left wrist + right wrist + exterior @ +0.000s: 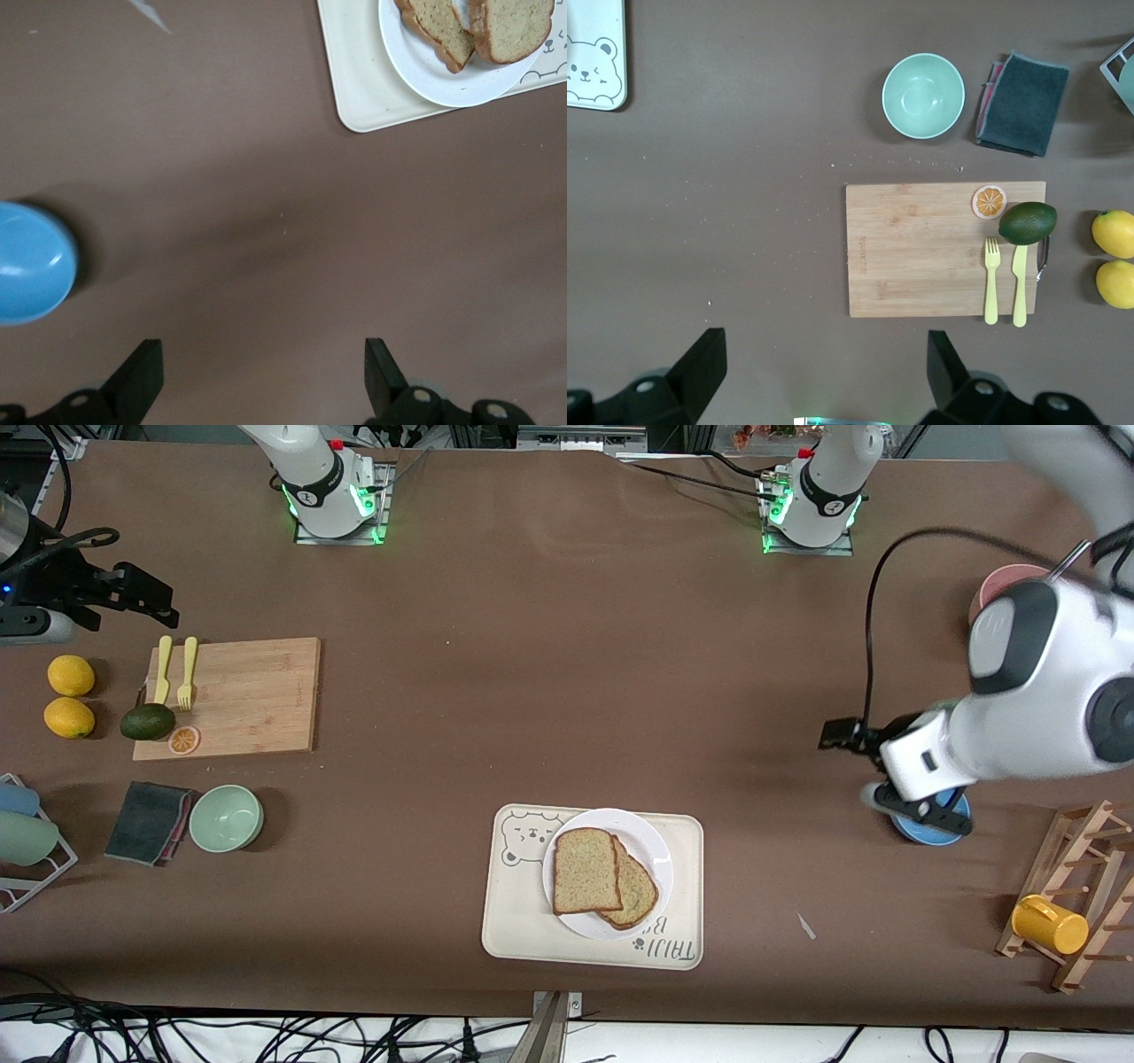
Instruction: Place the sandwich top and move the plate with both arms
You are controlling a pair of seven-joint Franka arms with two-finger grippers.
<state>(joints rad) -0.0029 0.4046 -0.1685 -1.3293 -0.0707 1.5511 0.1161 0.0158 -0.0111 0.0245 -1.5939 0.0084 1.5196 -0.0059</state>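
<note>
Brown cloth covers the bench (567, 691), and at the right arm's end of it the right tool (133, 598) hangs over bare cloth just beside the wooden cutting board (232, 695), its fingers (700, 359) spread wide with nothing between them. On that board lie a yellow fork (187, 673), a yellow knife (163, 669), an avocado (148, 722) and an orange slice (184, 740); two lemons (70, 695) sit beside it, and a green bowl (226, 818) and a dark folded cloth (146, 823) lie nearer the front camera.

Midway along the bench, close to the front edge, the cream bear tray (523, 921) carries the white plate (651, 850). The sandwich top (586, 871) already rests on the plate, lapped over a second slice (640, 895), its long axis running roughly toward the front camera. So placing looks done, and moving the plate is what remains.

Toward the left arm's end, the left tool (917, 806) hovers over bare cloth beside the blue bowl (957, 828), fingers (137, 376) likewise parted and empty. A yellow cup (1050, 925) hangs on a wooden rack (1085, 895) there.

The plate lies between the two tools, noticeably closer to the left one, so I judge the right arm has the longer reach before each can take an edge of the rim.
</note>
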